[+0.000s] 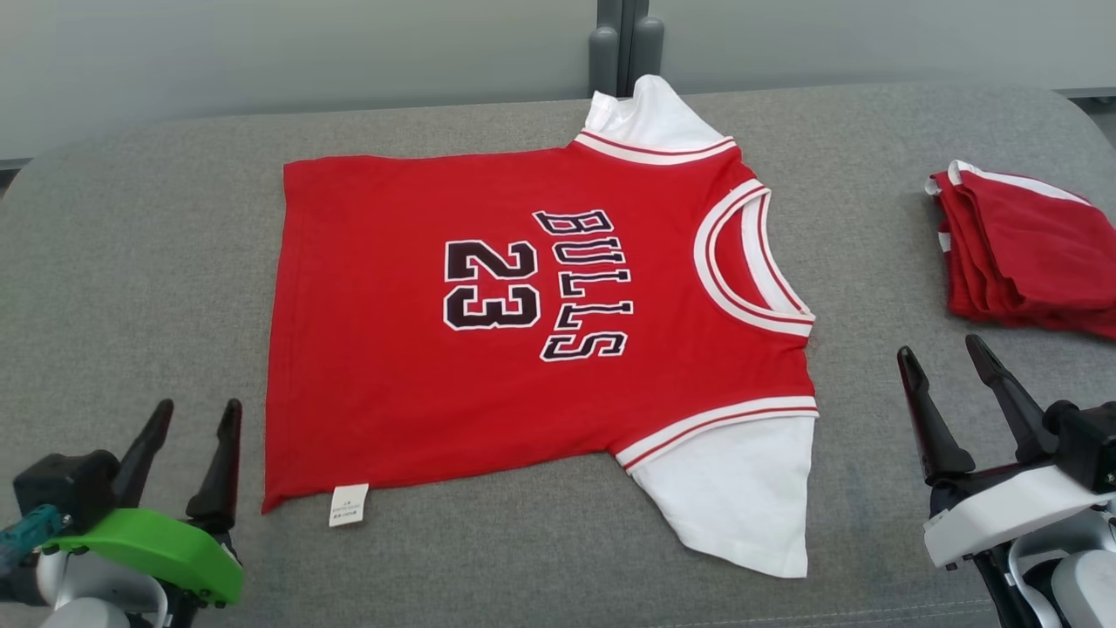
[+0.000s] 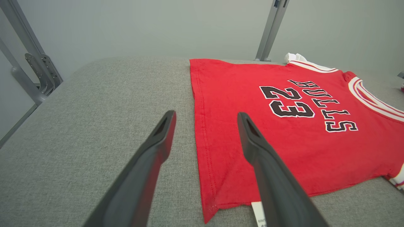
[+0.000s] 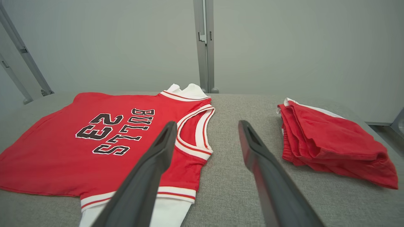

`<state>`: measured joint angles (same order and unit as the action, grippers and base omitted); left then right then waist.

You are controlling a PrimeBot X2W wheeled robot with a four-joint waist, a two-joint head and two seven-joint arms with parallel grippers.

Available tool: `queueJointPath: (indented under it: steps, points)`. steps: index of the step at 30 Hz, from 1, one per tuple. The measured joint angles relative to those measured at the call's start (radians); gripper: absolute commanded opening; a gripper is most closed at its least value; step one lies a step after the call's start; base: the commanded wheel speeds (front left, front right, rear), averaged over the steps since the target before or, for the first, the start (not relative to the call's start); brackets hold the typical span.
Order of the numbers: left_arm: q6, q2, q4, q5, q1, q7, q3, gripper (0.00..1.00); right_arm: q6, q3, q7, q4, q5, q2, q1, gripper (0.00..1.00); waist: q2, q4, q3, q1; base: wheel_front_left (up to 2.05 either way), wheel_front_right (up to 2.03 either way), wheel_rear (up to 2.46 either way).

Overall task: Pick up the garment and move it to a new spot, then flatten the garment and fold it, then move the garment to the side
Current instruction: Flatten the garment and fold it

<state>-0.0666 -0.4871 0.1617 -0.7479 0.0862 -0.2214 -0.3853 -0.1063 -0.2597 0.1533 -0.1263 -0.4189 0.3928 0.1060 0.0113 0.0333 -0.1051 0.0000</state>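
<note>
Left gripper point(image 1: 200, 406) lower left and right gripper point(image 1: 938, 347) lower right, both spread and empty; red shirt point(image 1: 392, 262) flat mid-frame

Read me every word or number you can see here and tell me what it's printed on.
"BULLS": black letters on the red jersey, reading sideways in the head view.
"23": black number beside that word, same jersey.
White hem tag: print too small to read.
Folded red garment: no readable text.
</note>
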Motion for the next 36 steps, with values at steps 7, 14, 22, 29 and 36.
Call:
queueJointPath:
  steps: [7,14,22,29,36]
  points:
    - [-0.004,0.052,0.040,0.005,-0.040,-0.014,-0.006,1.00,-0.008,0.003,0.047,0.092,0.007,-0.026,0.010,1.00,0.0000,-0.012,0.034,0.0000,0.00,0.00,0.00]
    - [-0.004,0.062,0.052,0.012,-0.102,-0.022,0.000,1.00,-0.010,0.034,0.066,0.141,0.011,-0.074,0.043,1.00,0.0000,-0.019,0.091,0.0000,0.00,0.00,0.00]
    - [-0.004,0.068,0.044,0.021,-0.127,-0.027,0.010,1.00,-0.012,0.045,0.075,0.168,0.040,-0.086,0.053,1.00,0.0000,0.000,0.125,0.0000,0.00,0.00,0.00]
    - [-0.004,0.068,0.041,0.032,-0.127,-0.027,0.020,1.00,-0.018,0.042,0.078,0.178,0.051,-0.110,0.053,1.00,0.0000,0.013,0.126,0.0000,0.00,0.00,0.00]
    - [-0.002,0.068,0.038,0.040,-0.127,-0.027,0.022,1.00,-0.018,0.048,0.085,0.190,0.055,-0.114,0.053,1.00,0.0000,0.020,0.122,0.0000,0.00,0.00,0.00]
